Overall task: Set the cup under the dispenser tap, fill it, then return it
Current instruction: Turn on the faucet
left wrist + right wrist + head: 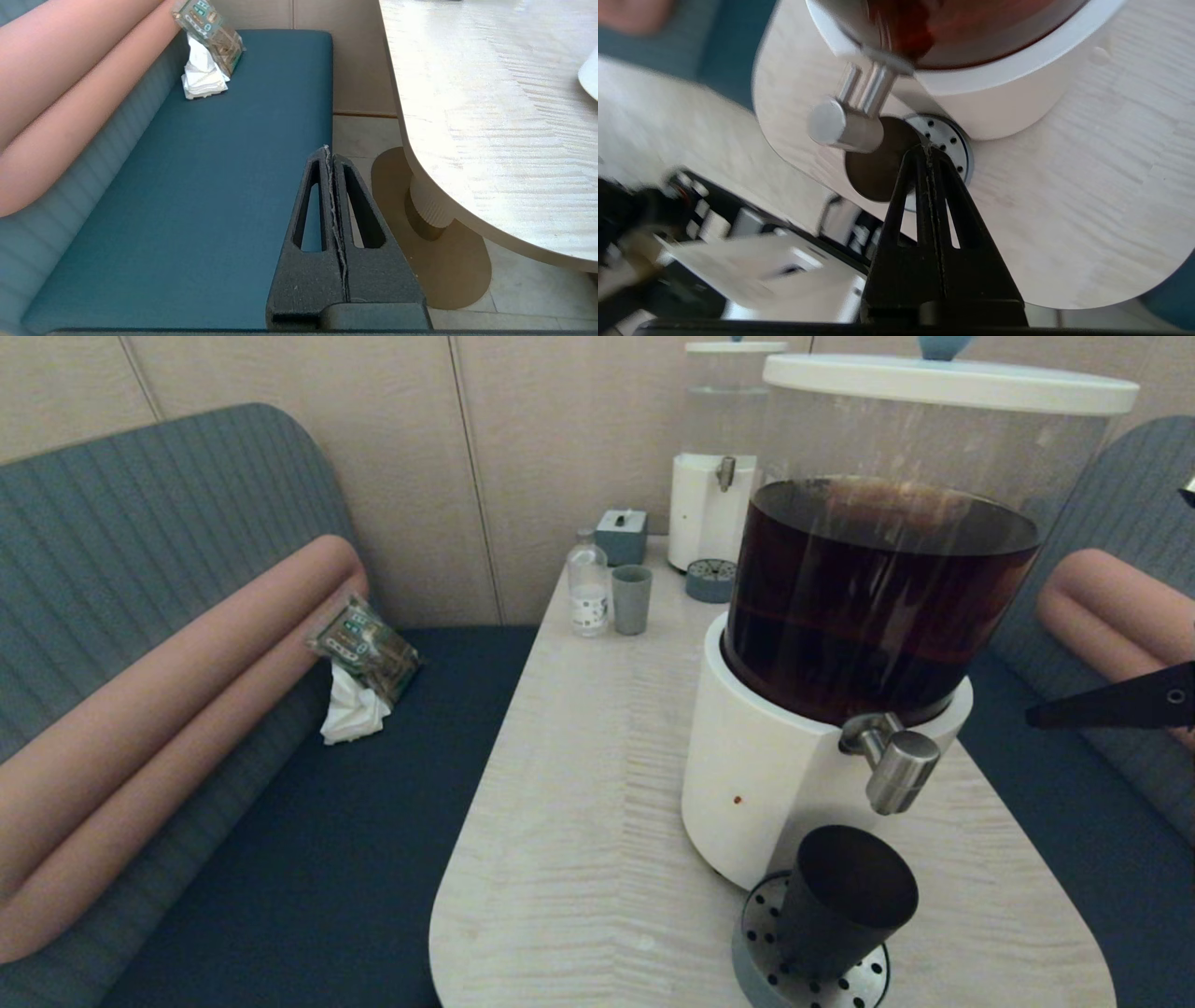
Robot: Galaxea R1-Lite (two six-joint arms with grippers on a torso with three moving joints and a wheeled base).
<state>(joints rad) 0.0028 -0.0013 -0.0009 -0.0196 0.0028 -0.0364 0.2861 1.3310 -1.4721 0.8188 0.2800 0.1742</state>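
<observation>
The matte black cup (845, 901) stands upright on the round perforated drip tray (761, 971), just below the brushed-steel dispenser tap (894, 767) of the big dispenser (868, 607) with dark brown liquid. In the right wrist view the cup's dark opening (873, 163) lies under the tap's nozzle (843, 126). My right gripper (1032, 717) hangs shut and holding nothing, off to the right of the dispenser, clear of the cup; its closed tips (928, 148) point toward the tray. My left gripper (328, 150) is shut over the bench seat, left of the table.
A smaller clear-liquid dispenser (719, 457), a grey-green cup (631, 599), a small bottle (588, 588) and a grey box (622, 536) stand at the table's far end. A snack packet with tissue (359, 667) lies on the blue bench (308, 859). The table's rounded near edge (439, 915) is close to the tray.
</observation>
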